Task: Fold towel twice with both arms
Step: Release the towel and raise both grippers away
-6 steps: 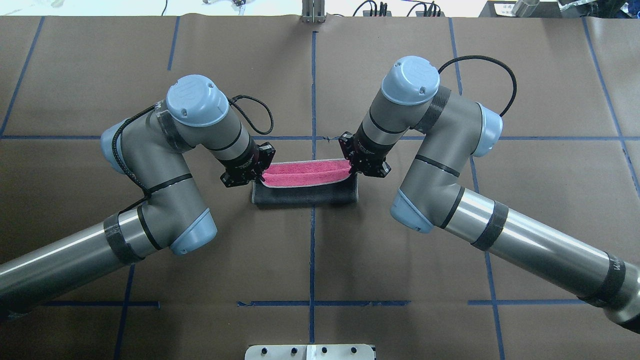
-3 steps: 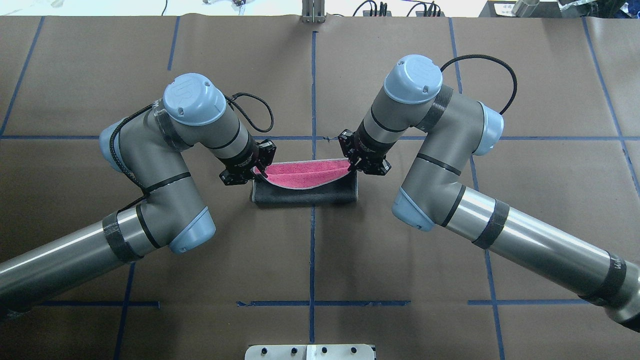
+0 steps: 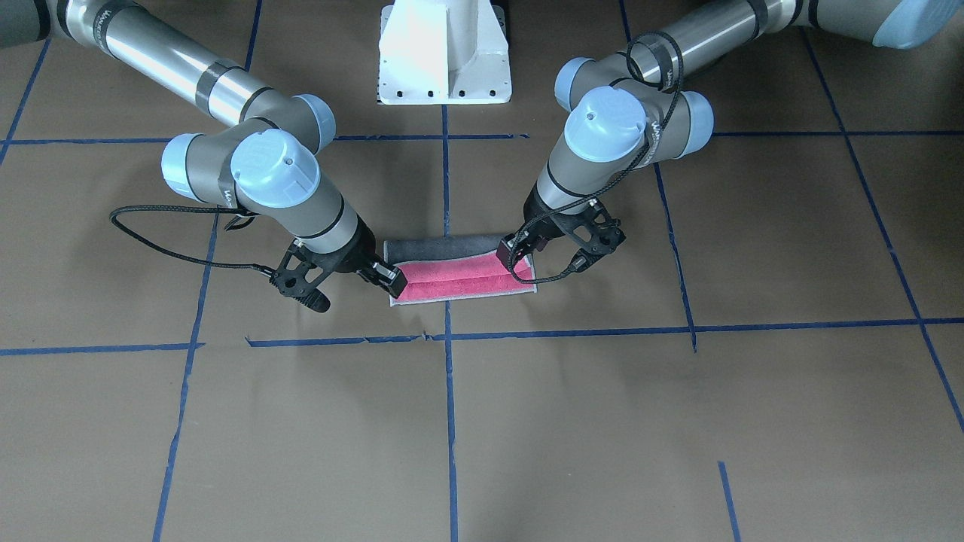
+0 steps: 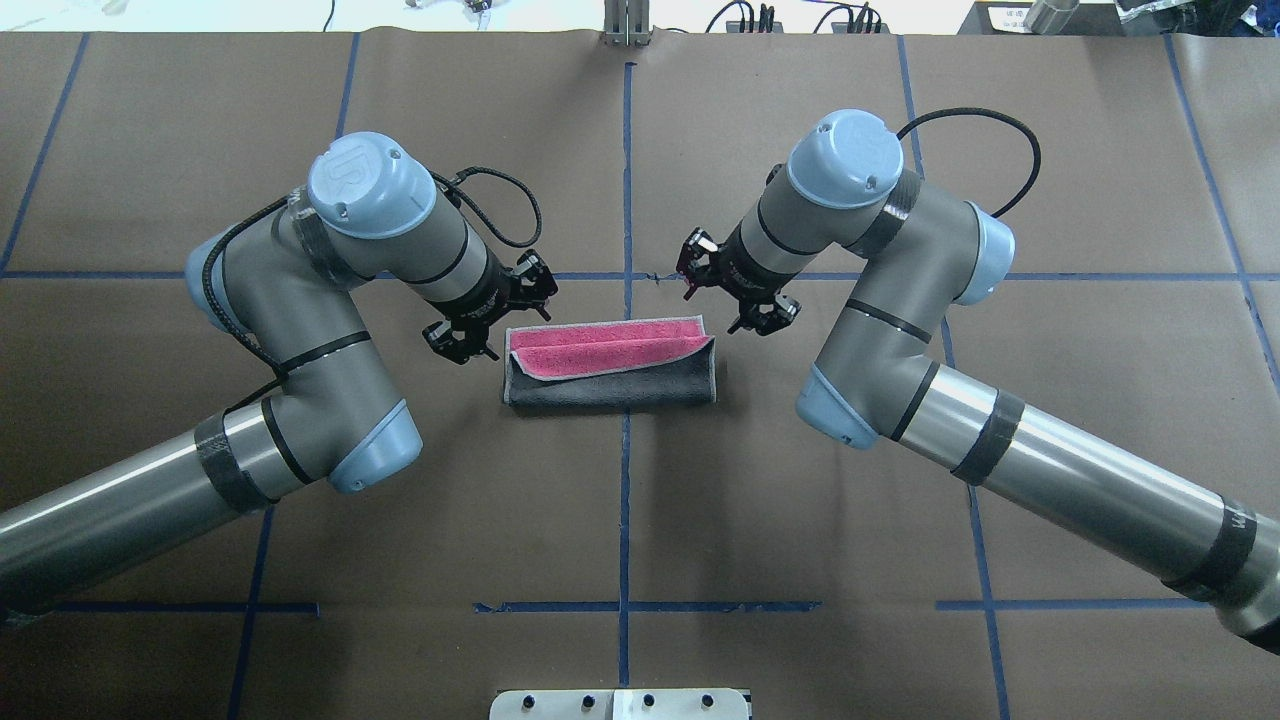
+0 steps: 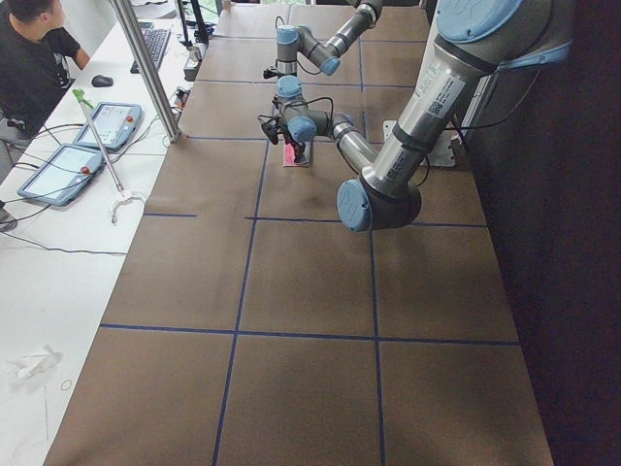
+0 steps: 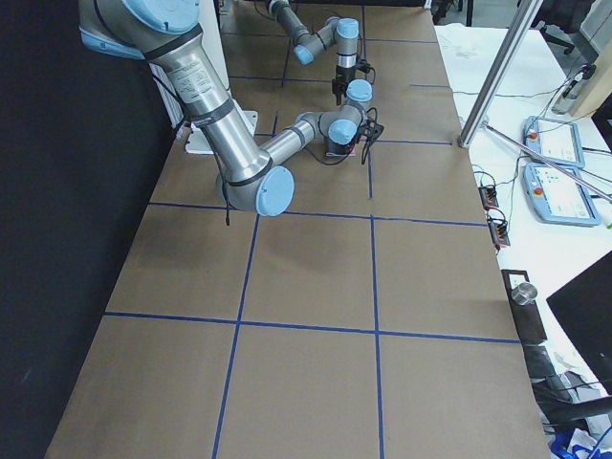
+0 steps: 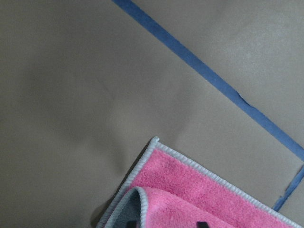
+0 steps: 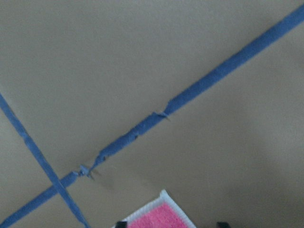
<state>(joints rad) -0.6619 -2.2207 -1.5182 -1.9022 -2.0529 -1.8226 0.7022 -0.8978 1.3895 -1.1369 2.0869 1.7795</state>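
The towel [image 4: 610,380] lies on the table between both arms, folded into a long band. Its grey side faces up along the near part and a pink strip [image 4: 600,348] shows along the far edge. It also shows in the front-facing view [image 3: 459,280]. My left gripper [image 4: 497,318] is open and empty, just off the towel's left end. My right gripper [image 4: 722,300] is open and empty, just off the towel's far right corner. The left wrist view shows a pink corner [image 7: 199,199] with a grey curled flap. The right wrist view shows only a corner tip [image 8: 159,214].
Brown paper with blue tape lines [image 4: 625,500] covers the table. The white pedestal base [image 3: 444,53] stands behind the towel on the robot's side. A metal plate [image 4: 620,703] sits at the near edge. An operator [image 5: 34,58] sits at a side desk with tablets.
Both grippers have let go of the towel's raised pink edge and drawn back outward and away. The pink edge has dropped and now lies flat on the grey layer.
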